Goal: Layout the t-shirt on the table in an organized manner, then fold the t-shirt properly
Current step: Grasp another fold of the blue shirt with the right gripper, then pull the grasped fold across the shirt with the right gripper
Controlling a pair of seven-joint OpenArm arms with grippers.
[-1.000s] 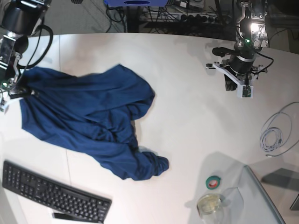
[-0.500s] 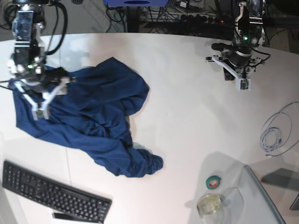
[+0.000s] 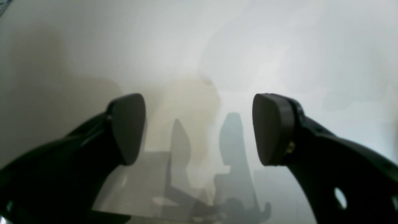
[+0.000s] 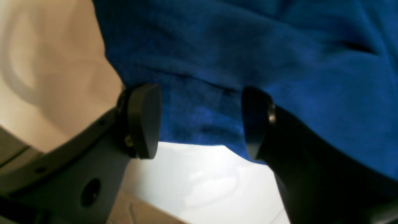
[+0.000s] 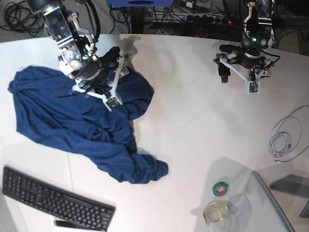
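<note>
The dark navy t-shirt (image 5: 72, 125) lies crumpled on the left half of the white table (image 5: 193, 106), with a bunched end toward the front centre. My right gripper (image 5: 116, 60) hovers over the shirt's upper right part. In the right wrist view this gripper (image 4: 200, 121) is open, and an edge of the t-shirt (image 4: 248, 62) lies just beyond its fingers, ungripped. My left gripper (image 5: 223, 60) is at the far right of the table, well away from the shirt. The left wrist view shows it (image 3: 199, 127) open over bare table (image 3: 248, 46), holding nothing.
A black keyboard (image 5: 53, 203) lies at the front left. A green tape roll (image 5: 220, 188) and a clear round container (image 5: 216, 211) sit front right beside a transparent panel (image 5: 270, 203). A coiled white cable (image 5: 285, 140) lies at the right edge.
My right arm swung from the shirt's left corner to its upper right part, opened and let go of the cloth. The shirt shifted left. My left gripper opened.
</note>
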